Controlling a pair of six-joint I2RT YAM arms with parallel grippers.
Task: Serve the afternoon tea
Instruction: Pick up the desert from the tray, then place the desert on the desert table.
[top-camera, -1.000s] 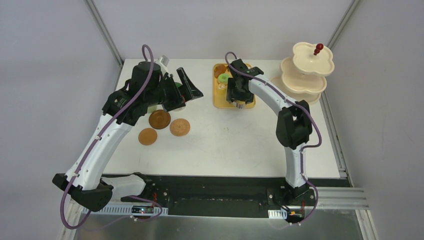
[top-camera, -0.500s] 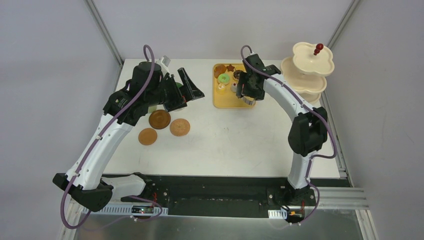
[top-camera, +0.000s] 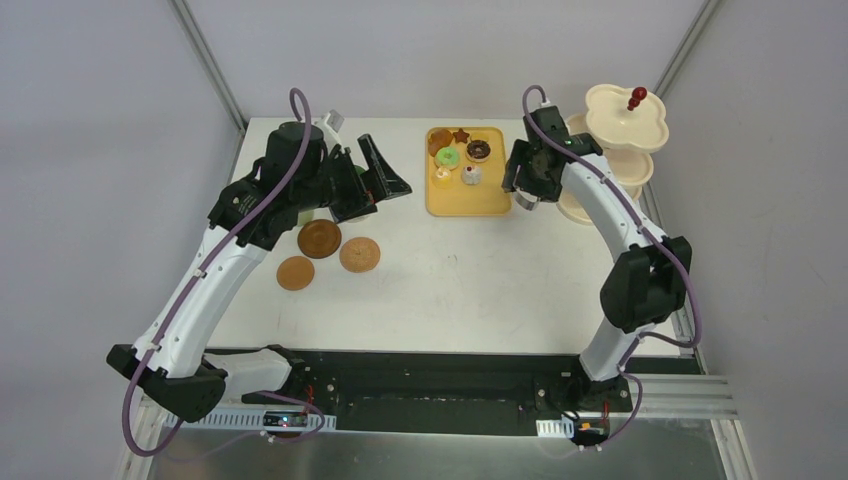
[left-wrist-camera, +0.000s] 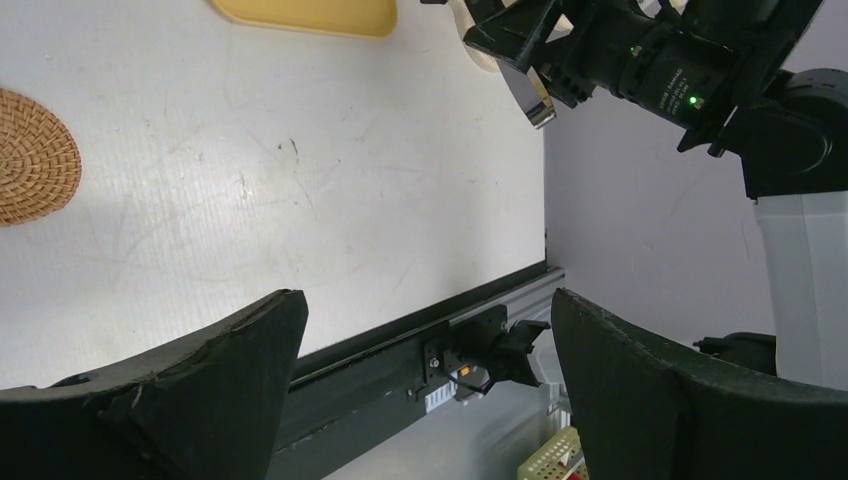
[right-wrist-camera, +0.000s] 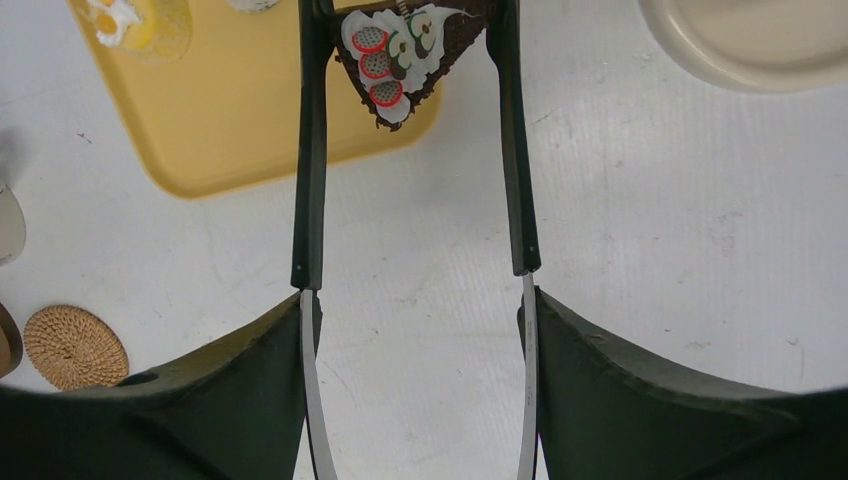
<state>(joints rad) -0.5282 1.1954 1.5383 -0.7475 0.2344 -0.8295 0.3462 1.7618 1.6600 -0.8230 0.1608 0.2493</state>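
The right end effector (right-wrist-camera: 420, 300) is clamped on black tongs (right-wrist-camera: 310, 200) that pinch a chocolate cake slice (right-wrist-camera: 400, 60) above the yellow tray's (right-wrist-camera: 230, 130) corner. The left end effector (left-wrist-camera: 425, 310) hangs wide apart above the desk (left-wrist-camera: 350, 200).

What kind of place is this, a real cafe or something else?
Probably a robot test bench, not a cafe: a white table between plain grey walls, metal rails, and toy pastries on a yellow tray.
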